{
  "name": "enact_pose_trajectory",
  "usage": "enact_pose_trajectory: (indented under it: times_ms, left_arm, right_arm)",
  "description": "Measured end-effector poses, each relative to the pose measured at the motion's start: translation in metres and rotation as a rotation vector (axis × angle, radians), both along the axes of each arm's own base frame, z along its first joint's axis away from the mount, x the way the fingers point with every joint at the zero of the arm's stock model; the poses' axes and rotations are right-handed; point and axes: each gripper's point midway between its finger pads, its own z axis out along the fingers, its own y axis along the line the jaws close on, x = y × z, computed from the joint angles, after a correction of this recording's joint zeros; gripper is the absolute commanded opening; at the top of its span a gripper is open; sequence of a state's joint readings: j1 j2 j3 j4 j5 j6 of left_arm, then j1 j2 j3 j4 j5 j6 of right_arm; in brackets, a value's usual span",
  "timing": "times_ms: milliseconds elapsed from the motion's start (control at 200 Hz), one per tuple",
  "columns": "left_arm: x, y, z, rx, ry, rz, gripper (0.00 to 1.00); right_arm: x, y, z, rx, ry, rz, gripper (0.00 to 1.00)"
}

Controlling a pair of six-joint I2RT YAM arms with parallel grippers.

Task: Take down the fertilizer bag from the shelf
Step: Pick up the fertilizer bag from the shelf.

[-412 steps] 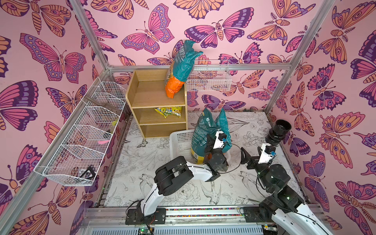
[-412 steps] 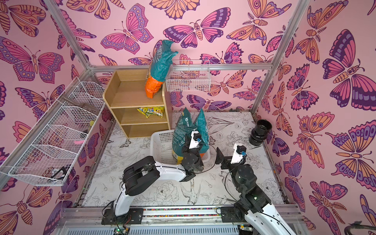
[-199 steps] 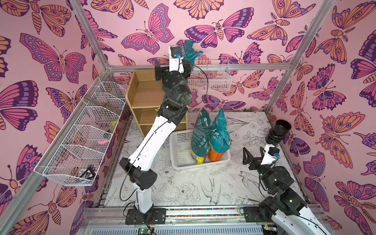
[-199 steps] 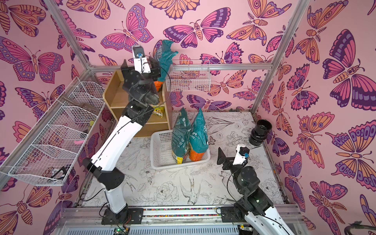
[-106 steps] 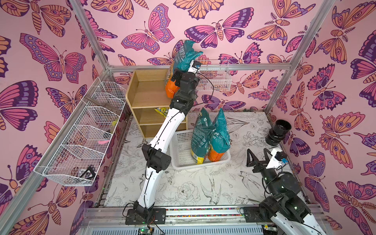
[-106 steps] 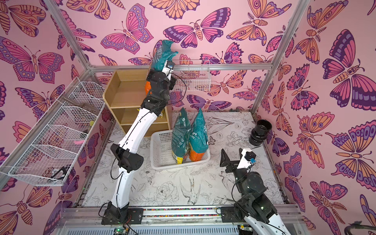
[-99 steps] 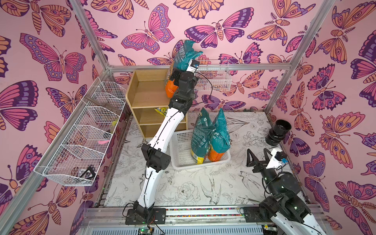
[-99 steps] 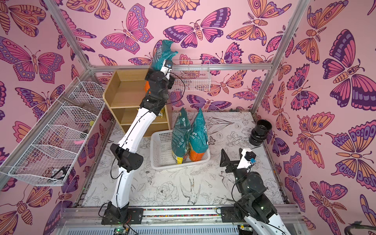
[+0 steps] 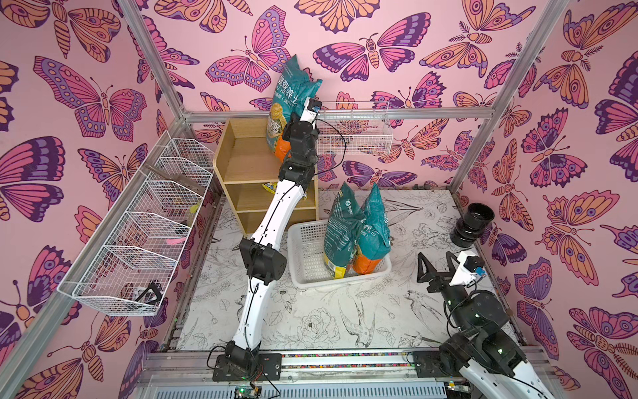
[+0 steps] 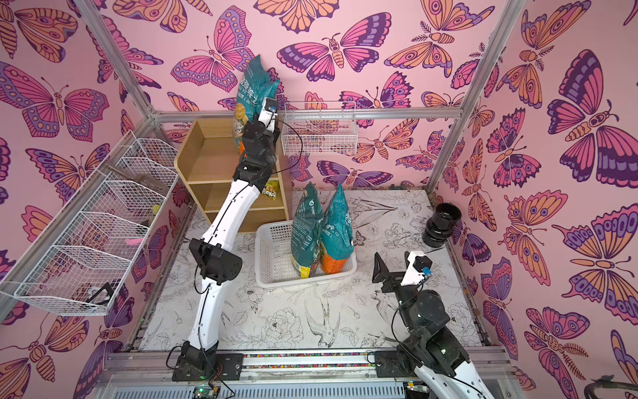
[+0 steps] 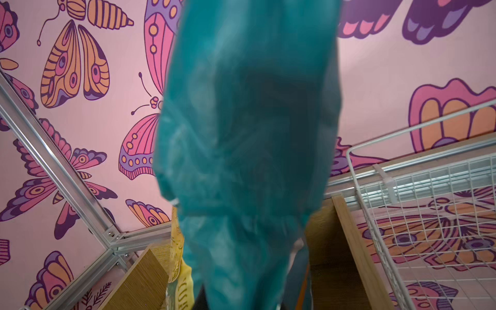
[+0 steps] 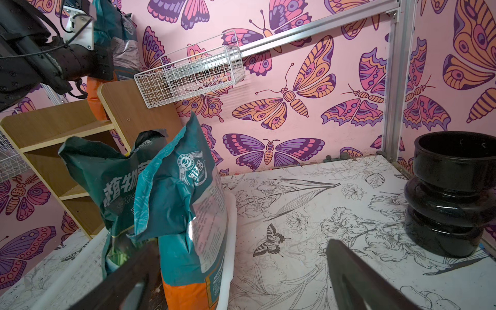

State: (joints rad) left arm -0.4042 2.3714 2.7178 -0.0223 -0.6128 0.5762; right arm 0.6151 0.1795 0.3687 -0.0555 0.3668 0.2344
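Observation:
A teal and orange fertilizer bag [image 9: 293,93] [image 10: 255,86] stands on the top tier of the light-wood shelf [image 9: 248,165] [image 10: 207,162], leaning on the back wall. My left arm reaches up to it. The left gripper [image 9: 289,128] [image 10: 247,133] is shut on the bag's lower part. In the left wrist view the fertilizer bag [image 11: 247,134] fills the middle and narrows between the jaws of the left gripper [image 11: 241,303]. My right gripper [image 9: 435,267] [image 12: 241,290] hovers open and empty well above the table, right of the white basket.
A white plastic basket [image 9: 303,241] in front of the shelf holds two more upright teal bags [image 9: 345,228]. A black pot [image 9: 471,224] stands at the right wall. Wire baskets line the left wall [image 9: 155,224] and back rail [image 9: 355,134]. A yellow packet [image 9: 271,188] lies on the middle tier.
My left arm rose from the basket to the top of the shelf, and its jaws closed on the fertilizer bag there. The bag has turned slightly. The right arm drew back a little.

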Motion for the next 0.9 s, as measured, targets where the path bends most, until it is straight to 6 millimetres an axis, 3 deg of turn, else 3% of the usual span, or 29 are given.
enact_pose_trajectory:
  times_ms: [210,356,511,801,901]
  left_arm:
    - [-0.011,0.003,0.003,-0.016,-0.008,0.067,0.0]
    - [-0.047,-0.001,0.007,0.015,0.011,0.115,0.0]
    - [-0.116,-0.015,0.018,0.026,0.015,0.045,0.0]
    - [-0.266,-0.033,0.073,-0.033,-0.162,-0.103,0.0]
    - [-0.301,-0.032,0.078,-0.089,-0.198,-0.127,0.0]
  right_arm:
    - [0.001,0.001,-0.002,-0.005,0.007,0.001,0.99]
    - [0.002,0.001,-0.002,-0.005,0.008,0.002,0.99]
    - [0.001,0.002,-0.002,-0.005,0.008,0.003,0.99]
    - [0.001,0.004,-0.002,-0.005,0.008,0.015,0.99]
    - [0.001,0.005,-0.002,-0.005,0.008,0.021,0.99]
